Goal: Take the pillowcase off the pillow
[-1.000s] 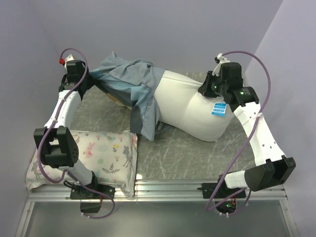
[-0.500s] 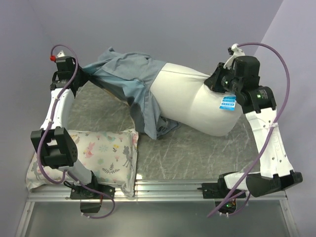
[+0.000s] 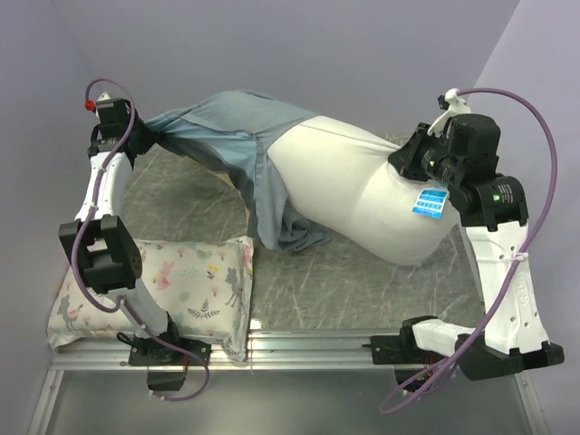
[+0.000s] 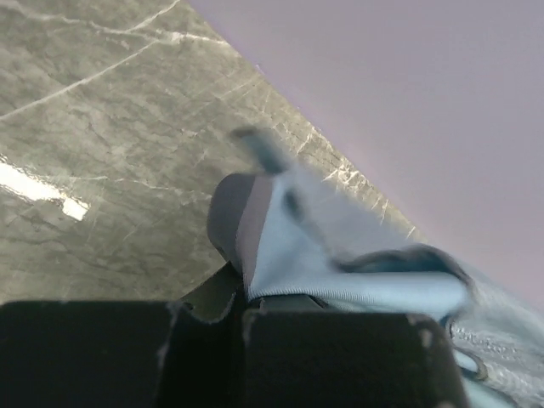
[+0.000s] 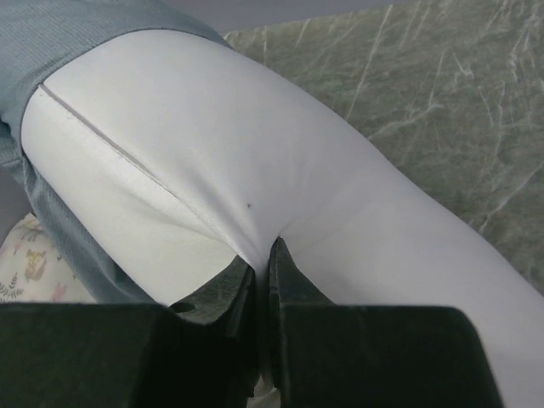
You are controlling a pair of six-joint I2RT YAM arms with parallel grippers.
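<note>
Where the pillowcase is entered, it shows its plain slate blue-grey side. It is stretched taut across the far left of the scene and covers only the left end of the pillow. One loose fold of it hangs down to the table in front of the pillow's left end. The pillow is plump, plain white and set slantwise from centre to right, with most of its body bare. Its small blue-and-white tag sits at the right end. The left gripper, at the far left and raised off the table top, has its jaws clamped together on a bunched corner of the pillowcase. The right gripper, just beside the tag, has its jaws nearly together, pinching a fold of the pillow's white cloth. The table is grey with a marbled surface. A floral-print pillow, white and smaller, lies flat at the near left by the left arm's base, apart from the pillowcase.
</note>
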